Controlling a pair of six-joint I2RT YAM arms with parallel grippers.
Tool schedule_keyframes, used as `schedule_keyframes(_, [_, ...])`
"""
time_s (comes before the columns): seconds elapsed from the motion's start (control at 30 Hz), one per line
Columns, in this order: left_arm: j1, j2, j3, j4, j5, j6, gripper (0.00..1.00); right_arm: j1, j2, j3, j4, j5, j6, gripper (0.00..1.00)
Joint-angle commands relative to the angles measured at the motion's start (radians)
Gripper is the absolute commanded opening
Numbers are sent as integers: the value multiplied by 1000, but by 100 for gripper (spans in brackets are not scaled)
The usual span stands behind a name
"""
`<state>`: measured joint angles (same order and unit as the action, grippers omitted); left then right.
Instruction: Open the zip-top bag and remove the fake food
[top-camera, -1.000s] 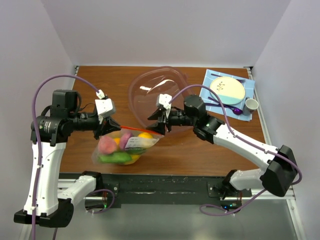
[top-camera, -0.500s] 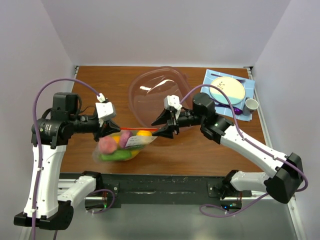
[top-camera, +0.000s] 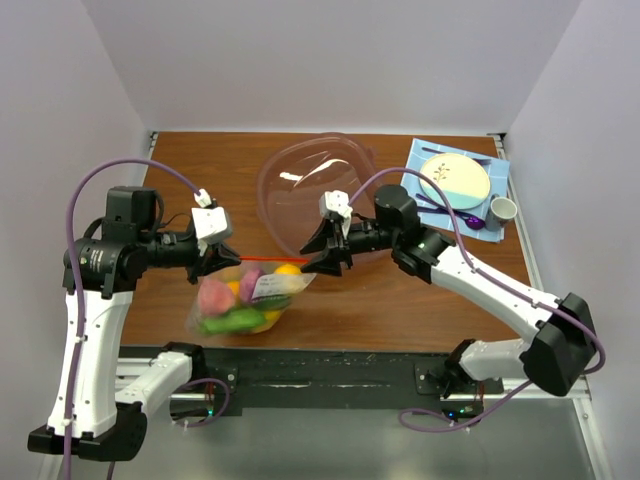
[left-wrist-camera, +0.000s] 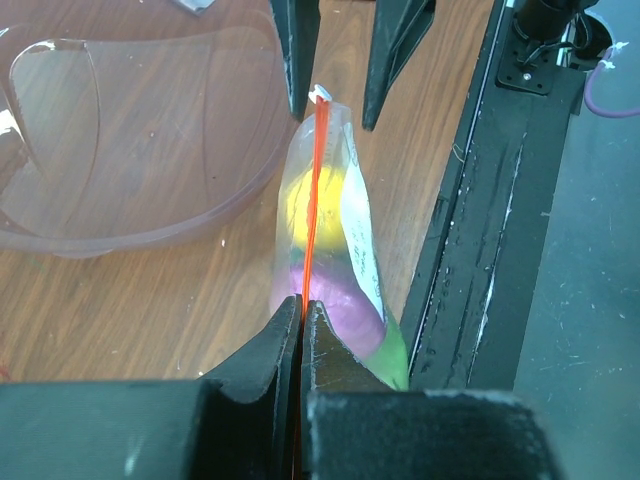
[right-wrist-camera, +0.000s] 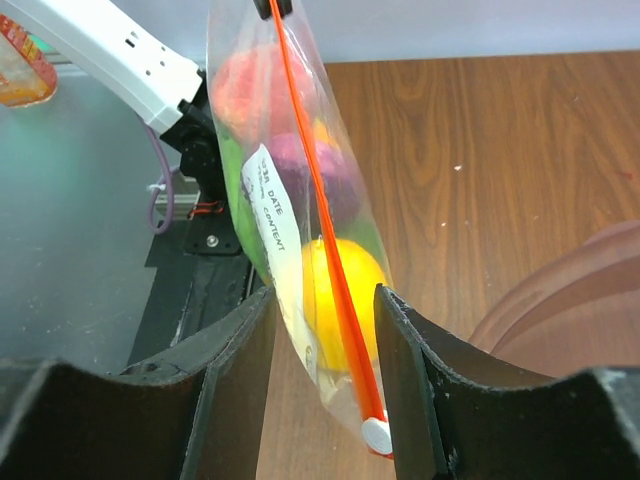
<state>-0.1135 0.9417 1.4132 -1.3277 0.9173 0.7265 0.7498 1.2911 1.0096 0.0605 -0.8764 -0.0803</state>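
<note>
Left gripper (top-camera: 222, 258): pinching the clear crinkly zip-top bag's (top-camera: 250, 295) orange-red zip strip (left-wrist-camera: 312, 190), anchoring that end.
Right gripper (top-camera: 322, 258): spread, straddling the strip's far end, lining up on the white slider (right-wrist-camera: 376, 435).
Bag: sagging between both grippers, lower centre-left of the top view, bright plastic fake food (top-camera: 215, 293) inside.

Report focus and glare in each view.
Top view: evenly lit, sharp, soft shadows. Left wrist: left end effector soft and dark up close, glare on the bowl. Right wrist: right end effector blurred, bag label sharp.

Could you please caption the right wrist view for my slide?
Open right claw straddles the clear orange-zipped plastic bag of colourful fake food.
</note>
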Motion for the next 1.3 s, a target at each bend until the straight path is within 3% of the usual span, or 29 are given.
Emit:
schedule_keyframes(0.0, [-3,-12,24,13,54,13,4,0,42,37,35,-35,33,47])
schedule_keyframes(0.17, [-5,-12,23,13,64,5,4,-1,82,46,91,-41,73,47])
schedule_keyframes(0.27, [-5,-15,23,13,61,2,4,-1,88,49,101,-45,74,41])
schedule_keyframes(0.37, [-6,-15,23,13,58,4,4,-1,97,53,96,-52,73,21])
schedule_keyframes(0.4, [-6,-15,21,13,58,7,5,-1,100,55,91,-53,73,6])
schedule_keyframes(0.43, [-6,-14,18,13,57,10,8,-1,106,61,69,-59,71,0])
schedule_keyframes(0.5, [-6,-11,7,18,57,8,31,-1,111,86,35,-59,62,0])
schedule_keyframes(0.53, [-6,-12,3,27,55,1,56,-1,111,93,15,-61,56,0])
schedule_keyframes(0.63, [-6,-18,-23,99,87,-54,77,-1,102,112,-1,-50,47,0])
schedule_keyframes(0.93, [-38,43,-97,254,212,-165,80,5,105,156,-27,-47,50,0])
schedule_keyframes(1.17, [-227,52,-194,458,75,-301,80,29,152,188,-80,-61,36,0])
schedule_keyframes(1.27, [-242,77,-200,466,68,-296,78,36,163,201,-100,-62,30,0])
